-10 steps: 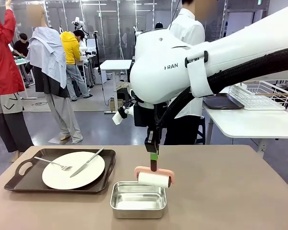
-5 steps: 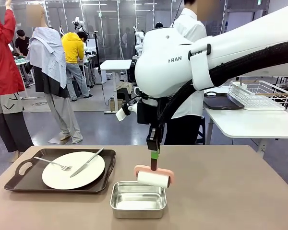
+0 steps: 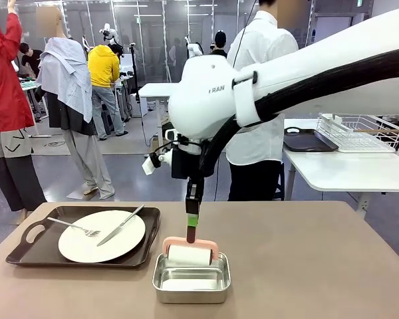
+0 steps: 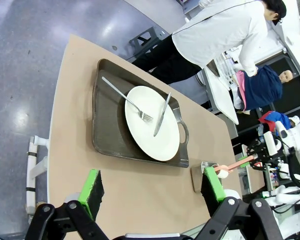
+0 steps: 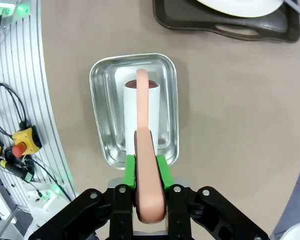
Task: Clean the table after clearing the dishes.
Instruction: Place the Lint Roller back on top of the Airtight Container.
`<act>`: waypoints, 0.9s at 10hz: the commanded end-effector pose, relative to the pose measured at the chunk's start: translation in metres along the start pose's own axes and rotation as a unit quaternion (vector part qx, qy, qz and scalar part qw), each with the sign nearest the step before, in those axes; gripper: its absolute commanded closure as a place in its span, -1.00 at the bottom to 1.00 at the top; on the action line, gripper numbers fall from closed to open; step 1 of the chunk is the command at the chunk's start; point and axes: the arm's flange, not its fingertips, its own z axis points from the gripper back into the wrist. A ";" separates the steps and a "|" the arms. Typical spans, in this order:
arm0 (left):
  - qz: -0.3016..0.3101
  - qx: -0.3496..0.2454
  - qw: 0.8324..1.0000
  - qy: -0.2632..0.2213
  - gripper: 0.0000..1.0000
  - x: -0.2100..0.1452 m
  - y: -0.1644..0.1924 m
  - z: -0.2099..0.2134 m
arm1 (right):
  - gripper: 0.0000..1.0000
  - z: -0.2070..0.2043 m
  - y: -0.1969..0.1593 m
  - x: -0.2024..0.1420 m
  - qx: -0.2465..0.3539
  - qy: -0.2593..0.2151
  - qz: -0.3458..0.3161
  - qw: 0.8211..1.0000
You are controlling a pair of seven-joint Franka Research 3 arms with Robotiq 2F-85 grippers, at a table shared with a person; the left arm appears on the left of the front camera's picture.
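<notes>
The right gripper's green pads (image 5: 161, 167) are pressed tight on the pink handle of a lint roller (image 5: 140, 115), which hangs straight down from the right gripper (image 3: 192, 219). Over the last second the arm has swung the roller leftward from above the right rim of the small steel tray (image 3: 189, 292) and lowered it, so the white roll now hangs above the tray. That looks like parking the tool or setting it down. Just left of the steel tray, the dark tray (image 3: 26, 256) still carries the plate (image 3: 101, 236), fork (image 3: 73, 226) and knife (image 3: 121, 224), so the table (image 3: 319, 266) is not cleared. The left gripper (image 4: 151, 182) hovers above the table with fingers spread wide, holding nothing.
</notes>
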 end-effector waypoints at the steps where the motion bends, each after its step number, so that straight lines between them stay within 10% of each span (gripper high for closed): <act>1: -0.010 -0.012 1.000 -0.010 -1.00 0.001 0.004 0.002 | 0.58 -0.012 -0.015 0.012 0.018 0.020 0.022 0.999; 9: -0.010 -0.012 1.000 -0.010 -1.00 0.001 0.004 0.002 | 0.58 -0.078 -0.061 0.003 0.059 0.045 0.031 0.997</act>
